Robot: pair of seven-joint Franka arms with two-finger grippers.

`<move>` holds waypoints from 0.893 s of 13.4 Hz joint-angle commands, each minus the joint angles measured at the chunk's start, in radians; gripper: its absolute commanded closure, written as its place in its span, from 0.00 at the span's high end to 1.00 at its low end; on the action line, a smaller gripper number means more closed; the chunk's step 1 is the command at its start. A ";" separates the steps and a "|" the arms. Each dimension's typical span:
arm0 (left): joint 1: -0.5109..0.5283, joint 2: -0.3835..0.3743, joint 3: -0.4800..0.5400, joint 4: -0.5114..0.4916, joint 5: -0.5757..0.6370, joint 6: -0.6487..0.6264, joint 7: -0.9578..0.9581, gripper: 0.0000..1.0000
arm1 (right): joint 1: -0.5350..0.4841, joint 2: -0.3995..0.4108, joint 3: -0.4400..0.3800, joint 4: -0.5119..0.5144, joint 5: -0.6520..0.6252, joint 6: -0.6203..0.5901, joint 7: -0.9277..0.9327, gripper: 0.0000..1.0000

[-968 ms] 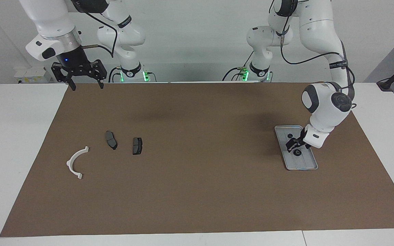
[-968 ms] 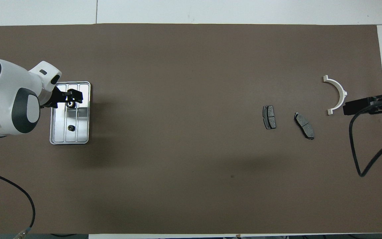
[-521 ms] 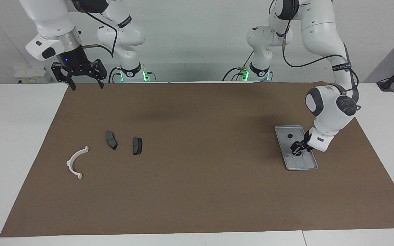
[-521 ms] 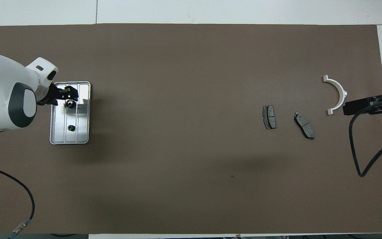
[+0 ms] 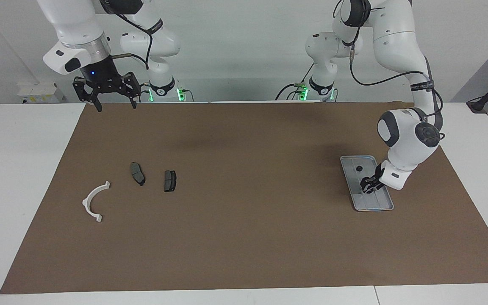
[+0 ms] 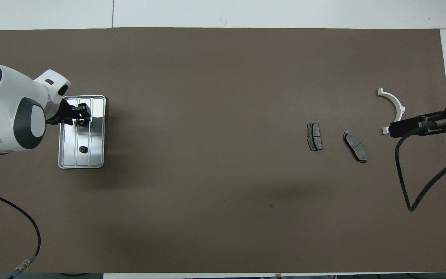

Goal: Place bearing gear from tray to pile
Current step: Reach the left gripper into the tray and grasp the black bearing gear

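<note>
While the left gripper [image 5: 369, 187] is sitting down in the tray [image 5: 383, 205], its fingers are standing on either side of a bearing gear [image 6: 80, 122], the one lying farther from the robots. In the overhead view the small dark ring is showing right between the black fingertips [image 6: 86, 115], at the level of the tray floor. Jaws are partly closed around it; whether they are actually pinching it yet, cannot tell. The part is not looking lifted.

Second bearing gear [image 5: 359, 168] is lying loose in the same tray, nearer the robots, apart from the fingers. So two gears, both in the tray, at the left arm's end of the table.

Pile is lying toward the right arm's end on the brown mat [image 5: 244, 237]: one white bracket [image 5: 94, 202] and two brake pads, one [image 5: 137, 173] just beside the bracket, the other [image 5: 170, 181] close by it toward the table's middle. All three are lying apart, none touching.

Right gripper [image 5: 114, 104] is hanging in the air over the mat toward the right arm's end, jaws spread wide, holding nothing.

One tray, two gears, two pads, one bracket.
</note>
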 commanded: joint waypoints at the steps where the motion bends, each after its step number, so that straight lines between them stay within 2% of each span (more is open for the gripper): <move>1: -0.001 0.006 0.001 -0.013 -0.005 0.022 -0.005 0.62 | 0.023 -0.020 -0.003 -0.016 0.028 -0.009 -0.018 1.00; 6: -0.004 0.006 0.001 -0.022 -0.007 0.051 -0.011 0.60 | 0.023 -0.020 -0.003 -0.015 0.028 -0.003 -0.021 1.00; 8: -0.006 0.006 0.001 -0.022 -0.007 0.050 -0.016 0.45 | 0.024 -0.020 -0.003 -0.015 0.028 -0.005 -0.021 1.00; 10: -0.002 0.005 0.001 -0.022 -0.007 0.035 -0.016 0.18 | 0.023 -0.020 -0.003 -0.015 0.028 -0.008 -0.024 1.00; 11: -0.002 0.006 0.001 -0.010 -0.007 0.016 -0.019 0.10 | 0.024 -0.020 -0.003 -0.015 0.028 -0.008 -0.023 1.00; 12: -0.010 0.006 0.001 0.031 -0.016 -0.046 -0.033 0.10 | 0.024 -0.020 -0.003 -0.015 0.028 -0.008 -0.021 1.00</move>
